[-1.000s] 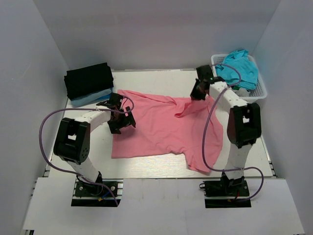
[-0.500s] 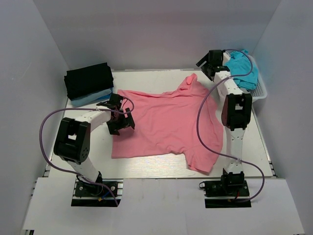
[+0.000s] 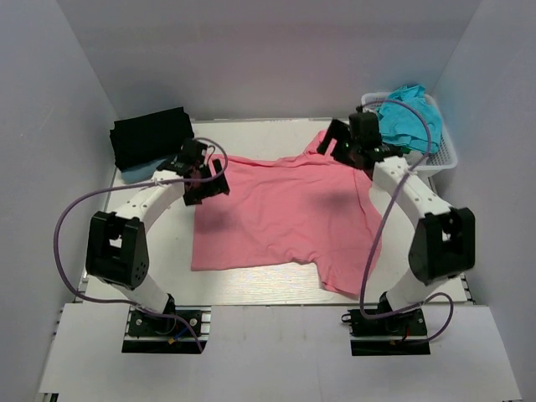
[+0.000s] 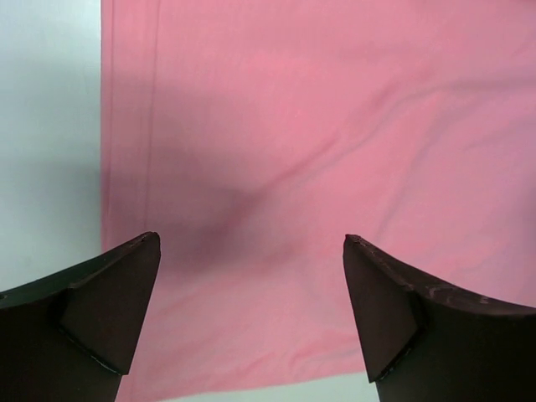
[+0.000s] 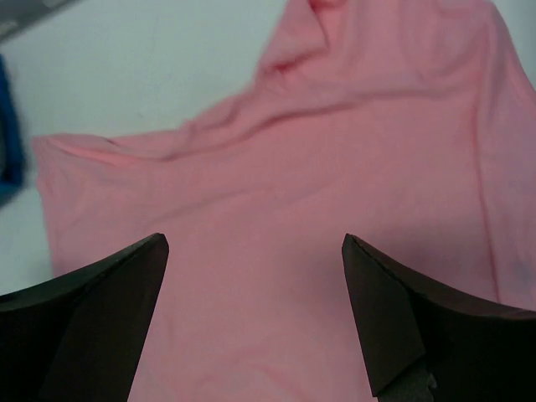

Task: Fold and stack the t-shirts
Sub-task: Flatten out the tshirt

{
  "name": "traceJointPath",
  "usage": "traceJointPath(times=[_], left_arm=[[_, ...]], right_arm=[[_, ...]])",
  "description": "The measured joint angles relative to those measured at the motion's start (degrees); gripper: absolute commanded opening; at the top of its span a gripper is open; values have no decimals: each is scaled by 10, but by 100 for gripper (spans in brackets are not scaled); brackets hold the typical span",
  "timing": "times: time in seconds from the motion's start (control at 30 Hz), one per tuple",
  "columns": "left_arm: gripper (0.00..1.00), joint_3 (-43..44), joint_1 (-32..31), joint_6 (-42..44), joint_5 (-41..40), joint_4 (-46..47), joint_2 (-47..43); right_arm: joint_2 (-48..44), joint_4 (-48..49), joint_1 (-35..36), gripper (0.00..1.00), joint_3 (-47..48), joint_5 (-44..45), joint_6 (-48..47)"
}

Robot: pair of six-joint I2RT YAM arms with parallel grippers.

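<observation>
The top view looks down from high behind the arm bases over the whole bench [image 3: 251, 134]. Each wrist view hangs close above the salmon-pink t-shirt [image 3: 276, 209], looking down between its own fingertips [image 4: 109, 301]: left at its left edge, right at its far edge; all three share it

White table [image 3: 251, 289] — pale grey walls [image 3: 276, 59] around

Bright, even overhead light fills the white-walled enclosure [image 3: 268, 59], laying soft shadows on the salmon-pink cloth t-shirt [image 3: 276, 226]; both wrist views are slightly blurred, especially the cloth and table.
</observation>
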Motion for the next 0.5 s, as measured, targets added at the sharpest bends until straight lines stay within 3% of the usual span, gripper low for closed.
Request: traceJointPath(times=[0.1,0.23,0.5], left_arm=[[100,68,0,11,-16,7,31],[100,167,1,20,-29,26,124],[100,320,2,49,-46,43,344]], right_arm=[[-48,-21,-3,90,-89,17,-4],[-28,-62,-11,90,-142,48,-11],[79,-89,-15,90,-98,90,-33]])
